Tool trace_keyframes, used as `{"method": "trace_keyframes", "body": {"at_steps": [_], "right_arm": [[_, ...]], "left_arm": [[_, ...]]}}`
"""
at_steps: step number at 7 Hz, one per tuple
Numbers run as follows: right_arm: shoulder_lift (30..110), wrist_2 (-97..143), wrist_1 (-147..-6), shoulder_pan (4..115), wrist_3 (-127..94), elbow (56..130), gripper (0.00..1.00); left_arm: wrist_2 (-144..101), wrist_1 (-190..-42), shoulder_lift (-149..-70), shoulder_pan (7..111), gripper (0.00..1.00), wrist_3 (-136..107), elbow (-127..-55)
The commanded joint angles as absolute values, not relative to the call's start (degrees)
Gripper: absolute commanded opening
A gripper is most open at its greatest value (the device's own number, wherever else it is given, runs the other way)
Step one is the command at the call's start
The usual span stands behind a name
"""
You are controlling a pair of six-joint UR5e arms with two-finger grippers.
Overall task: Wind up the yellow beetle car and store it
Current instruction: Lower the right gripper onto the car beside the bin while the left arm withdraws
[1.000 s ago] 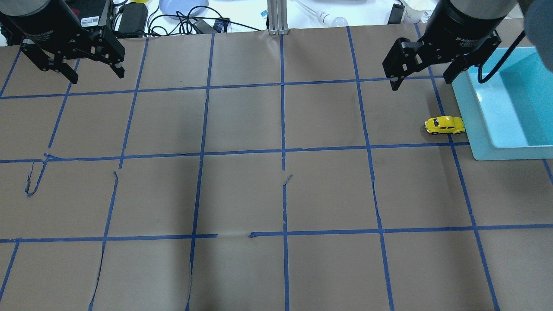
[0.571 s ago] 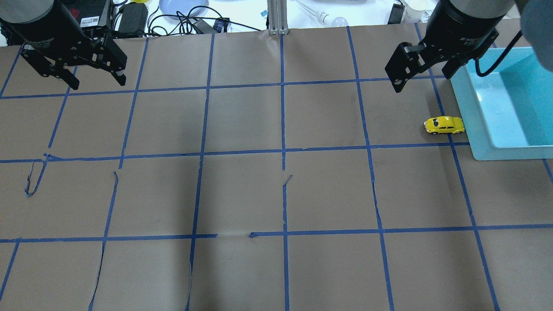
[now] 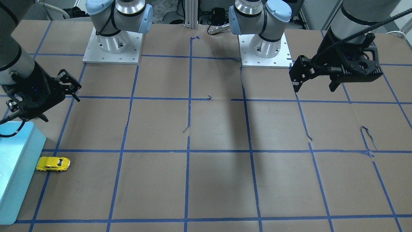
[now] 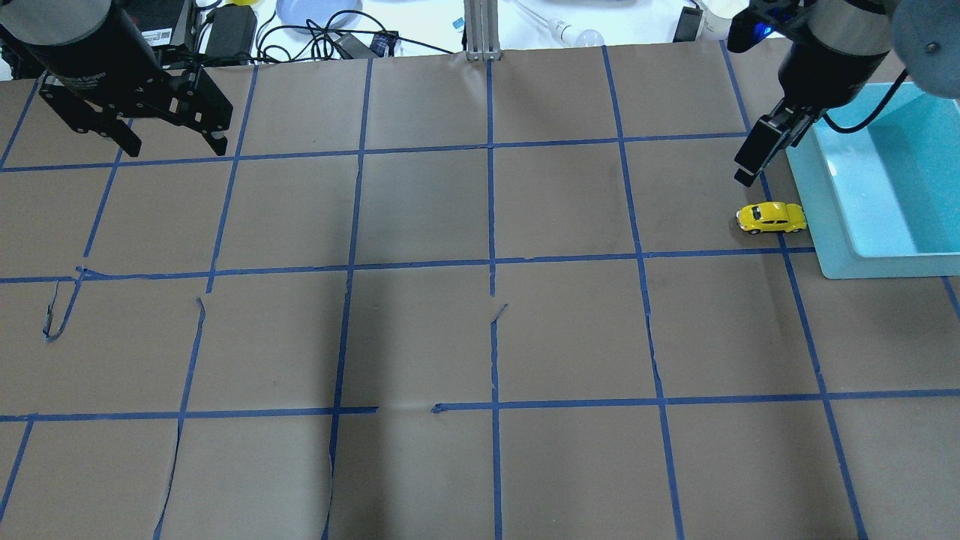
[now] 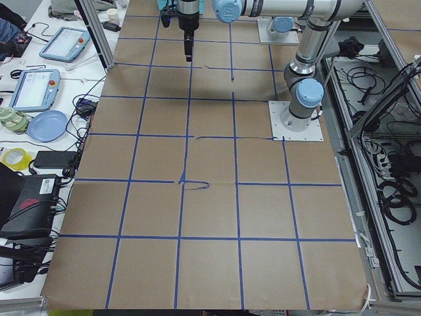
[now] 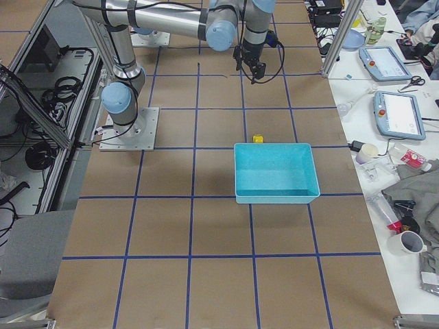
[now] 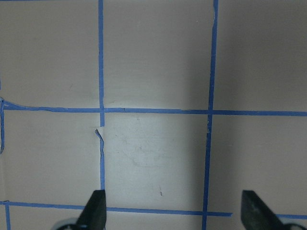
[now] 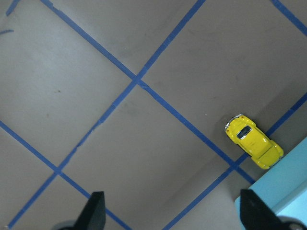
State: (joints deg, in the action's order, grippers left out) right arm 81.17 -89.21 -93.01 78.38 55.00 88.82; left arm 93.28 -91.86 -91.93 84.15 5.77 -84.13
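The yellow beetle car [image 4: 771, 217] stands on the brown paper with one end against the outer wall of the blue bin [image 4: 814, 206]. It also shows in the front view [image 3: 53, 163] and the right wrist view [image 8: 253, 142]. My right gripper [image 4: 750, 176] hangs open and empty just behind the car, turned edge-on to the overhead view. Its fingers are spread wide in the right wrist view [image 8: 173, 211], with the car ahead, towards the right finger. My left gripper [image 4: 177, 150] is open and empty at the far left, over bare paper [image 7: 175, 211].
The blue bin [image 3: 16, 167] lies at the table's right end. Cables, a plate [image 4: 319, 11], a bulb [image 4: 581, 34] and a metal post [image 4: 480, 30] lie beyond the far edge. Loose, torn blue tape [image 4: 56, 319] marks the grid.
My right gripper has turned about its axis and moved closer to the car. My left gripper has shifted slightly right and nearer. The car has not moved.
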Motion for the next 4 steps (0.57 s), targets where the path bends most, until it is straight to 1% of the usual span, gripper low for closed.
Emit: {"method": "trace_keyframes", "body": {"at_steps": [1, 3, 4], "right_arm": [[74.0, -89.0, -101.9, 76.2, 74.8, 89.7, 1.00], [66.3, -89.1, -112.9, 76.1, 97.9, 89.8, 1.00], [64.7, -89.6, -117.6, 76.0, 108.4, 89.9, 1.00]], "left_arm": [[93.5, -91.8, -91.9, 87.3, 1.00, 4.8, -84.6], [93.3, -92.0, -91.1, 87.7, 1.00, 5.9, -85.3], [92.3, -92.2, -90.9, 87.7, 1.00, 5.8, -85.4]]}}
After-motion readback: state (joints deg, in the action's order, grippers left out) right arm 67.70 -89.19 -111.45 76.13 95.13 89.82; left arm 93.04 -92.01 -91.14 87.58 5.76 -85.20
